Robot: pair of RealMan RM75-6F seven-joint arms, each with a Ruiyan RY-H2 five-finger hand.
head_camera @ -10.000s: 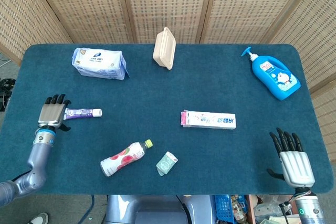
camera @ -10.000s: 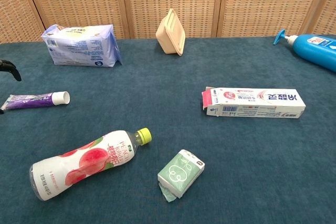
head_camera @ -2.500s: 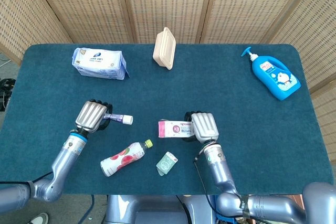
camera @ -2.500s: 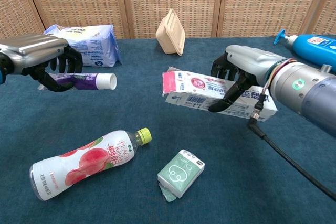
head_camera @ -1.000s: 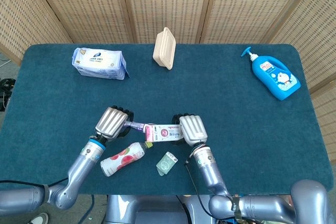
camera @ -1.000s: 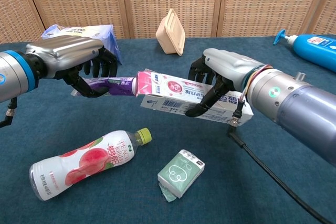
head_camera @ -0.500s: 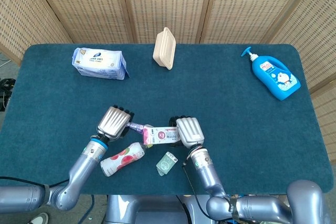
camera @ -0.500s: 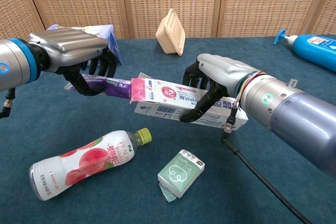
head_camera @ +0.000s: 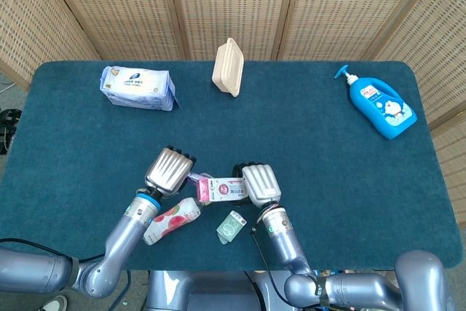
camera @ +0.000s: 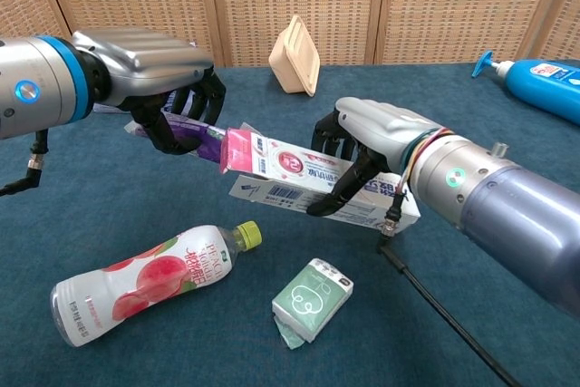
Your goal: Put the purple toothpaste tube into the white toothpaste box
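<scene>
With the left hand (camera: 159, 74) we grip the purple toothpaste tube (camera: 186, 136), its front end inside the open flap of the white toothpaste box (camera: 313, 183), which our right hand (camera: 367, 147) holds above the counter (camera: 471, 133).

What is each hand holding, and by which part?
Left hand grips the purple toothpaste tube by its tail end; right hand holds the white toothpaste box around mid-length.
</scene>
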